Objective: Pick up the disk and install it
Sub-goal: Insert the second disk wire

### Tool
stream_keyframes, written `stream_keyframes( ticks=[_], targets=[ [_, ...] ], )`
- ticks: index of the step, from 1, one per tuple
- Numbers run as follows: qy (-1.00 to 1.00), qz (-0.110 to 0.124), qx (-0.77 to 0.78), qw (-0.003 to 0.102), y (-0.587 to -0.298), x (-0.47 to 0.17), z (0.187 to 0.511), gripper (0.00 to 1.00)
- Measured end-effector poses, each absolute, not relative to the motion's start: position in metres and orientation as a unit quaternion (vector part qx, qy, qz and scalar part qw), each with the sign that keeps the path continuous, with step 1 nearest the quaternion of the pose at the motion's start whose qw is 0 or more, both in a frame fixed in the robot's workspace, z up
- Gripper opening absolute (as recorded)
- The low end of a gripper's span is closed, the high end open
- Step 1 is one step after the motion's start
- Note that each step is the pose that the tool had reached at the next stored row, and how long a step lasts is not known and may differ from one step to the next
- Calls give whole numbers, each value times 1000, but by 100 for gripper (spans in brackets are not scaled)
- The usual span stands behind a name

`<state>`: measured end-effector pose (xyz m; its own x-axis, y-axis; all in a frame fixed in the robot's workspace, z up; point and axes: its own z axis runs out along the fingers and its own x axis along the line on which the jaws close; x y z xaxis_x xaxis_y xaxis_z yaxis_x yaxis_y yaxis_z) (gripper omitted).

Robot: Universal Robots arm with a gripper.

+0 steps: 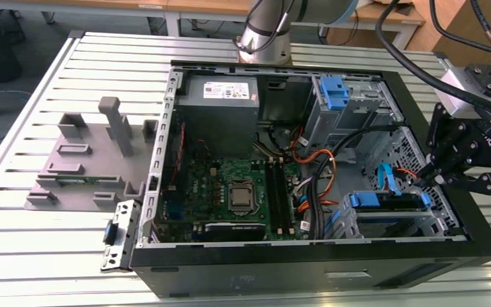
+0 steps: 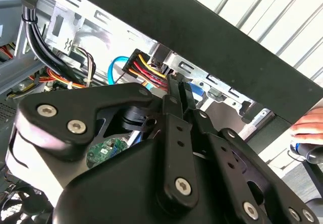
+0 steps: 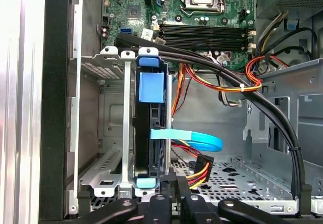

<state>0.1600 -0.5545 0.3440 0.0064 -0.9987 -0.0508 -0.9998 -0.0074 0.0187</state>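
Inside the drive cage (image 3: pixel 108 133) sits the disk (image 3: pixel 150 128) on edge, blue rails showing; the gripper (image 3: pixel 169 183), clenched and empty, hovers at its end; pressing could snag the blue cable (image 3: pixel 194 139) or power connector (image 3: pixel 199 167).

the case (image 1: pixel 314 268) lies open on the worktop (image 1: pixel 23 256). the disk (image 3: pixel 150 128) stands on edge in a bay (image 3: pixel 108 133), seemingly seated; the gripper (image 1: pixel 450 182) hangs just beside it.

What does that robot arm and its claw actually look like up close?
The arm is a silver-grey metal tube. Thick black cables run to the claw, a matt black assembly of flat linkage bars joined by shiny silver screws, mounted under a pale grey block.
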Motion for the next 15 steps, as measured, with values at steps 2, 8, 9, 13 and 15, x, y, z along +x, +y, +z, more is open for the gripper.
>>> stream_keyframes(
  ticks=[2, 8, 9, 13, 15],
  targets=[
    [704, 25, -709, 11, -555, 160, 344, 16],
    [704, 23, -709, 13, -555, 152, 344, 16],
    [704, 22, -709, 14, -554, 149, 344, 16],
    [704, 20, -709, 16, -555, 141, 344, 16],
    [704, 19, -710, 16, -556, 141, 344, 16]
  ],
)
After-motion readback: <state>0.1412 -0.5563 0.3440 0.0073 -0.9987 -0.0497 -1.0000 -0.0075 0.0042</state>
